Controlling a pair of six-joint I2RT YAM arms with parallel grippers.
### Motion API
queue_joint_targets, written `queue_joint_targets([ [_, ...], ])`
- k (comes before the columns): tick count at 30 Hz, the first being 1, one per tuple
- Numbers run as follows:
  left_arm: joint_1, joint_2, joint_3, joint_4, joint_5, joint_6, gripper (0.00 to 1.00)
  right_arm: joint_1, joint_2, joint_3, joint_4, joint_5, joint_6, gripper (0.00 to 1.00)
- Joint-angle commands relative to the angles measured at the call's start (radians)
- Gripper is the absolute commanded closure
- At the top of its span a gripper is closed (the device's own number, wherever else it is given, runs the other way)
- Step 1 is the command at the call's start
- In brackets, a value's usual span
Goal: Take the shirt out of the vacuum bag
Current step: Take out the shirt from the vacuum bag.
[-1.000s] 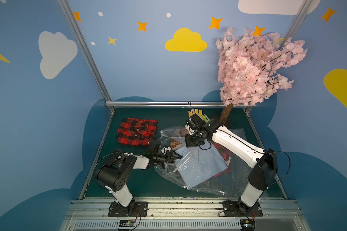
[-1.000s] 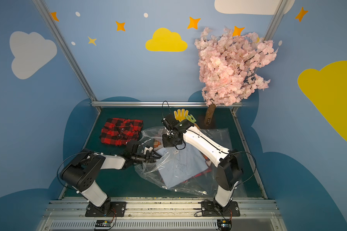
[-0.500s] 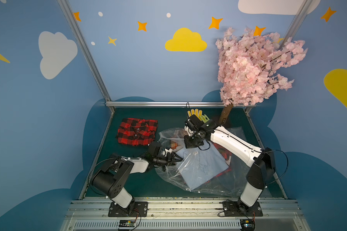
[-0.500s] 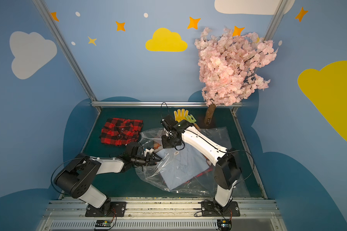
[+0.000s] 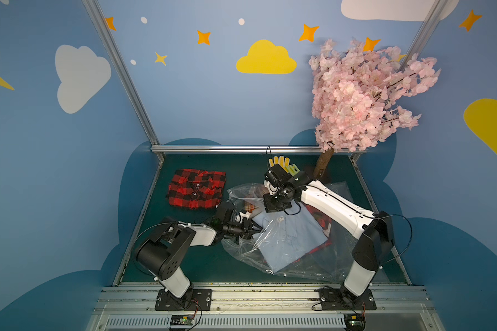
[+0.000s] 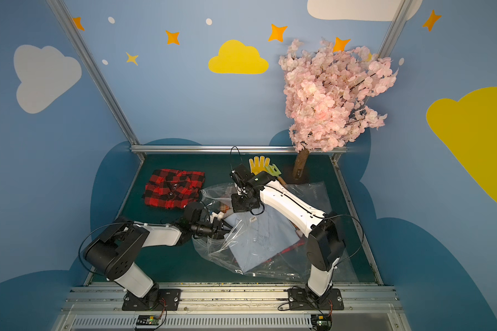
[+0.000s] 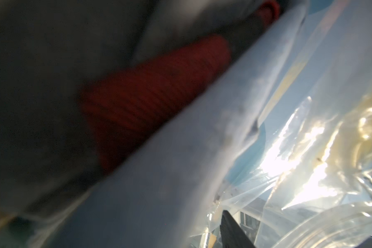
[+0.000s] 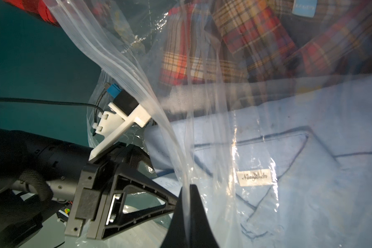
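Bag [image 5: 299, 259] lies crumpled on the mat [image 5: 184, 258], centre to 4 o'clock, mouth toward 9. Blue shirt [image 5: 291, 238] sits folded inside it, w/ a plaid shirt [image 8: 245, 32] also inside, toward 12. R gripper [image 8: 188, 190] reaches over from 4 o'clock. Its jaws are together on a fold of bag film by the zip strip [image 8: 120, 70], holding it up. L gripper [image 5: 252, 227] comes in from 8 o'clock, tip at the bag mouth, just beside the blue shirt's edge. Its tips are hidden, so can't tell if jaws are apart or gripping. Red check shirt [image 5: 197, 187] lies outside the bag at 10 o'clock. Glove [image 6: 258, 164] at 12, pink tree [image 5: 365, 97] at 1.
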Motion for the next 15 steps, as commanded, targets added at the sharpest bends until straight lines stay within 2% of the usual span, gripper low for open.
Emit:
queue_joint_targets([
  [1, -0.004, 0.026, 0.017, 0.037, 0.004, 0.006, 0.57, 0.006, 0.01, 0.024, -0.02, 0.004, 0.005, 1.0],
  [3, -0.003, 0.026, 0.024, 0.042, 0.006, 0.005, 0.64, 0.006, 0.008, 0.024, -0.02, 0.006, 0.004, 1.0],
  [8, -0.006, -0.019, 0.037, 0.033, 0.016, 0.001, 0.7, 0.005, 0.005, 0.023, -0.025, 0.013, 0.004, 1.0],
  [15, -0.009, -0.131, 0.049, -0.107, 0.015, 0.058, 0.83, 0.002, 0.005, 0.021, -0.026, 0.018, 0.001, 1.0],
])
